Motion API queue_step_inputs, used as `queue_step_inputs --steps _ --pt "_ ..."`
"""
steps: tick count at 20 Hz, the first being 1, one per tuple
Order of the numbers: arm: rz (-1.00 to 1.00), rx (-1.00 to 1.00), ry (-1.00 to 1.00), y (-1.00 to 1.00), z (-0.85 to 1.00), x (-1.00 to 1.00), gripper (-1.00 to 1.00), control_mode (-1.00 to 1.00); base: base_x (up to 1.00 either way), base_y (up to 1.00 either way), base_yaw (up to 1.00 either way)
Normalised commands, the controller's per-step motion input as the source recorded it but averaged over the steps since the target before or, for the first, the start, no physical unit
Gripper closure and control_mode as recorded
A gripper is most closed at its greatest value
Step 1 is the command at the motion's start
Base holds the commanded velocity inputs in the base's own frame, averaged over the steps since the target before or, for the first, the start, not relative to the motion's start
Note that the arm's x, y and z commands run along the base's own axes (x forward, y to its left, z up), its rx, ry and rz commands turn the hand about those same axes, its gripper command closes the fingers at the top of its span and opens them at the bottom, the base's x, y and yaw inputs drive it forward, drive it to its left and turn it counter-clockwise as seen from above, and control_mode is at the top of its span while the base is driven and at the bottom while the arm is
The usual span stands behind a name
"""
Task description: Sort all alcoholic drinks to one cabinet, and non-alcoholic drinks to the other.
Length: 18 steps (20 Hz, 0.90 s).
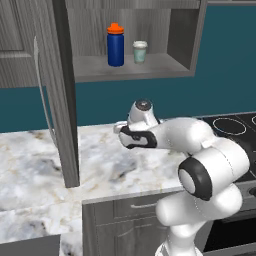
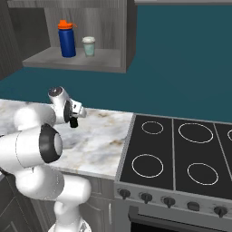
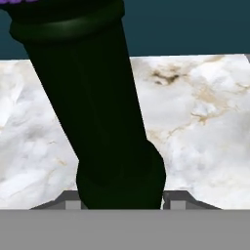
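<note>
Hand view puts a slim dark green bottle point(image 3: 93, 112) right up against your camera, its upper body down between the finger tips and a sliver of purple cap at the top left corner; the bottle leans in this view (remember the camera rolls with the hand). Your gripper point(image 3: 120, 204) is clamped on it, one grey pad point(image 3: 73, 205) on each side of its upper body. Behind it lies the marble counter point(image 3: 200, 127), with teal wall beyond.

From the left base view, you see the arm point(image 1: 200, 165) folded low over the counter, beside the open cabinet door point(image 1: 57, 90). Up on the open cabinet's shelf point(image 1: 130, 67) stand the blue bottle with the orange cap point(image 1: 115, 45) and, just right of it, the pale lidded cup point(image 1: 140, 51). The stovetop point(image 2: 181, 154) sits right of the counter.
</note>
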Motion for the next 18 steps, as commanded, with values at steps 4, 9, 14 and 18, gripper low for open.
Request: queue_step_inputs --steps 4,9,14,18 --pt "0.0 0.0 0.0 -0.31 0.82 -0.56 1.0 -1.0 0.0 0.0 0.0" --pt "0.0 0.0 0.0 -0.38 0.44 -0.57 1.0 -1.0 0.0 0.0 0.0" --pt "0.0 -0.04 0.0 -0.14 0.29 -0.61 1.0 -1.0 0.0 0.0 0.0" --pt "-0.01 -0.03 0.0 -0.09 0.55 -0.59 1.0 -1.0 0.0 0.0 0.0"
